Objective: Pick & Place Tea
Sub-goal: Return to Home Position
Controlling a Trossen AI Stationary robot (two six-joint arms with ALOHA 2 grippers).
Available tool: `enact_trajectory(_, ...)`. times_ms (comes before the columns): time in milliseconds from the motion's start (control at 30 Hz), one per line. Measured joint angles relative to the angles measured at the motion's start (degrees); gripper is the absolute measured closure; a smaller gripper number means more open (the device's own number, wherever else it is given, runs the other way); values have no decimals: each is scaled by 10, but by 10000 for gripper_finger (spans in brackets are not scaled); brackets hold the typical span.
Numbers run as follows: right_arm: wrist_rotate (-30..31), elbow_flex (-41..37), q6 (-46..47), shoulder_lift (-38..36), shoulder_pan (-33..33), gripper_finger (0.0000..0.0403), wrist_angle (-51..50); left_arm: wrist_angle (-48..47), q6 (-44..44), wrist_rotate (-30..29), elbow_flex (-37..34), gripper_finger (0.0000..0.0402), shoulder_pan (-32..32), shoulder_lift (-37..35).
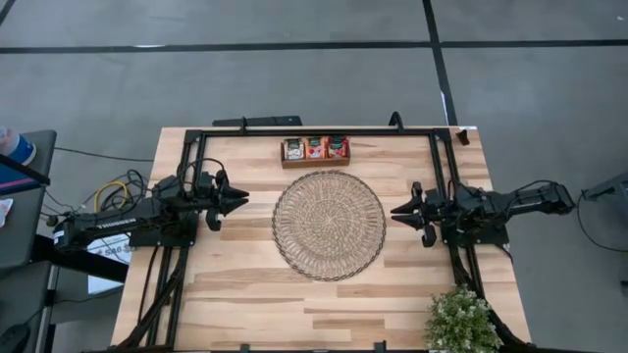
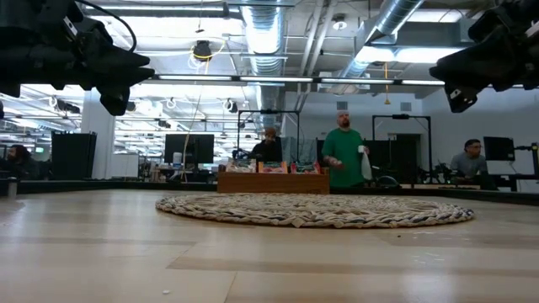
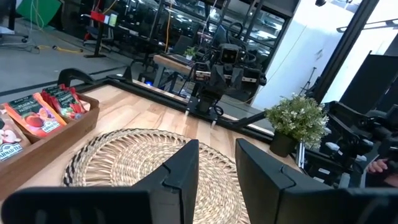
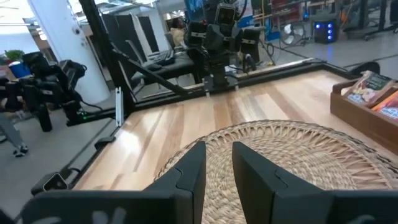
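The tea sachets stand on edge in the brown wooden tray near the table's far edge: a pale one on the left, red and orange ones beside it. The left wrist view shows the sachets, and the right wrist view shows them too. My left gripper hovers left of the round woven mat. It is open by a narrow gap. My right gripper hovers right of the mat, also open by a narrow gap. Both point at the mat and hold nothing.
A potted plant stands at the table's near right corner. A black metal frame runs along the far edge and down both sides. In the low view, people stand in the room beyond the table. Bare wood lies near of the mat.
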Motion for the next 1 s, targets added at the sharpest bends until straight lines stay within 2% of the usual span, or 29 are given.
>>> enact_trajectory(1000, 2, 0, -18, 0, 2, 333, -3, -1, 0, 0, 0, 305, 0, 0)
